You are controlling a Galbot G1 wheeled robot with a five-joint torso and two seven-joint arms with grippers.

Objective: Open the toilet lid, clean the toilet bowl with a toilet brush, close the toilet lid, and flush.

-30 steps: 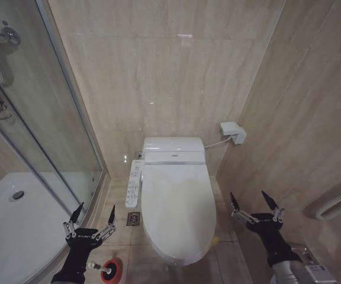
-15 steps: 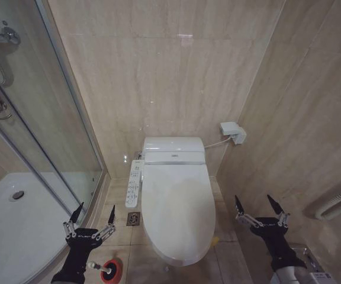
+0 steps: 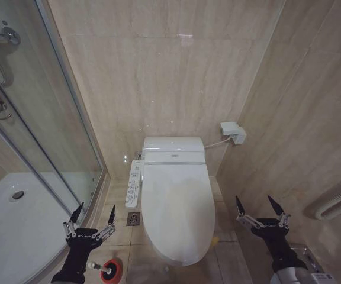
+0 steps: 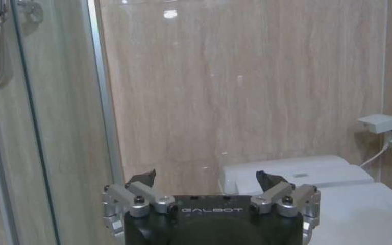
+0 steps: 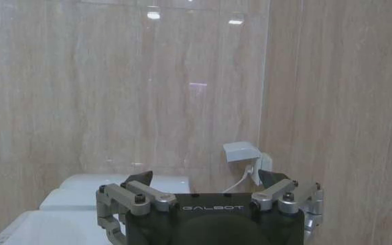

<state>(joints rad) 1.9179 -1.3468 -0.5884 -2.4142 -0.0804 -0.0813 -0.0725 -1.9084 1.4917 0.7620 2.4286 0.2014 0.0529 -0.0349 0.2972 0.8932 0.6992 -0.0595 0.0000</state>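
Toilet lid (image 3: pixel 177 207) down, long axis running away from you; splayed-open right gripper (image 3: pixel 263 210) is about as near as the left gripper (image 3: pixel 90 215), also spread.

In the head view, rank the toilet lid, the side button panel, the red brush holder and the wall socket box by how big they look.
1. toilet lid, by far the largest.
2. button panel, long and narrow.
3. wall socket box and red brush holder: look alike in size, and the holder is cut by the picture's edge, so I will not rank them.
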